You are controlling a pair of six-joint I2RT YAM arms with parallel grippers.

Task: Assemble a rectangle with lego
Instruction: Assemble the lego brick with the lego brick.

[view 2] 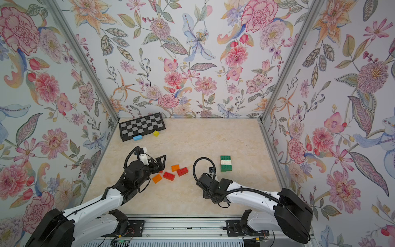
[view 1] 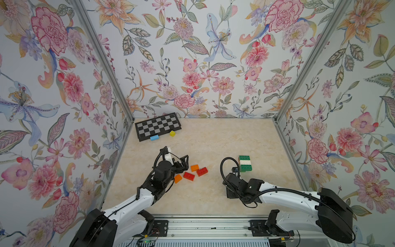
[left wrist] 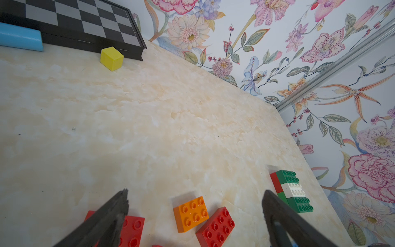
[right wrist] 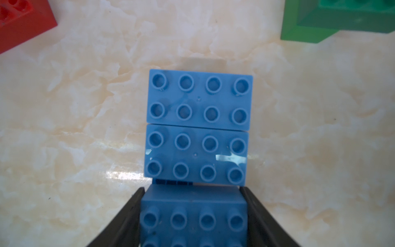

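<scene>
Right gripper (right wrist: 192,190) pinching a blue brick by its sides, two more blue bricks (right wrist: 198,128) joined ahead of it. Left gripper (left wrist: 195,193) spread wide, empty, over the loose orange brick (left wrist: 190,213) and red brick (left wrist: 215,227). Further out, the green and white stack (view 1: 245,163). Looks like block-joining: next, line blue up against the two blue bricks ahead, studs square, then press

left claw (left wrist: 195,193) wide open; right claw (right wrist: 192,189) clamps blue lego (right wrist: 197,147)

By the chessboard (view 1: 158,126) sit a yellow cube (view 1: 172,133) and a blue block (view 1: 154,137) (possibly touching it).
</scene>
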